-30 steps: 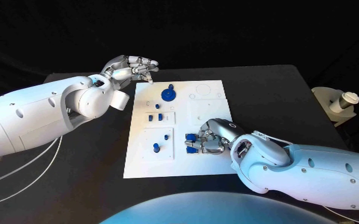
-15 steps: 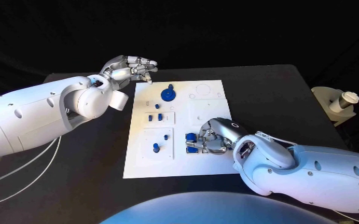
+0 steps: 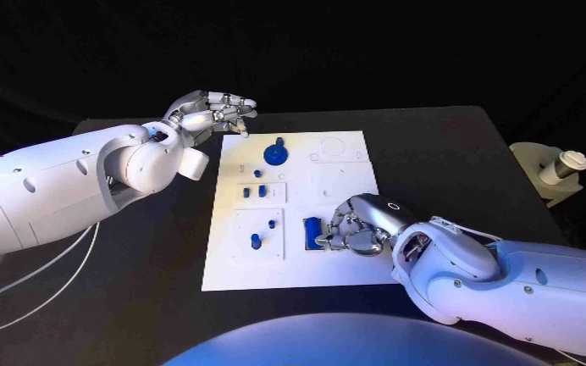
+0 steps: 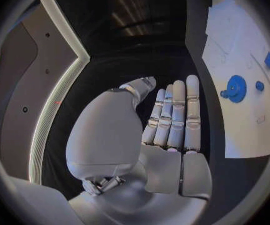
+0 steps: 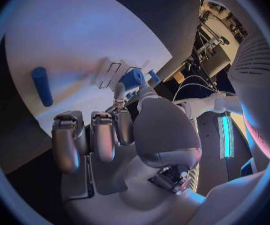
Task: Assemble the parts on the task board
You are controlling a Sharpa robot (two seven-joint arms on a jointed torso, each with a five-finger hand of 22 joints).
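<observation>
The white task board (image 3: 348,150) lies mid-table. A blue gear (image 3: 276,154) with a small peg (image 3: 279,141) beyond it stands at the board's far end, and the gear (image 4: 235,88) also shows in the left wrist view. Small blue parts (image 3: 253,191) sit in the left insets. A blue part (image 3: 314,235) lies by the fingertips of my right hand (image 3: 356,230). That hand rests low over the board's near half with curled fingers (image 5: 97,135) and nothing seen in them. A blue cylinder (image 5: 42,86) lies loose beside it. My left hand (image 3: 215,112) hovers off the board's far left corner, holding nothing.
A white holder with a pale cylinder (image 3: 555,167) stands off the table's right edge. Thin cables (image 3: 49,273) hang at the near left. Black table (image 3: 428,154) surrounds the board on all sides.
My right hand has drawn slightly toward the near right, and the blue part at its fingertips is now less covered by the finger. The left hand has stayed where it was.
</observation>
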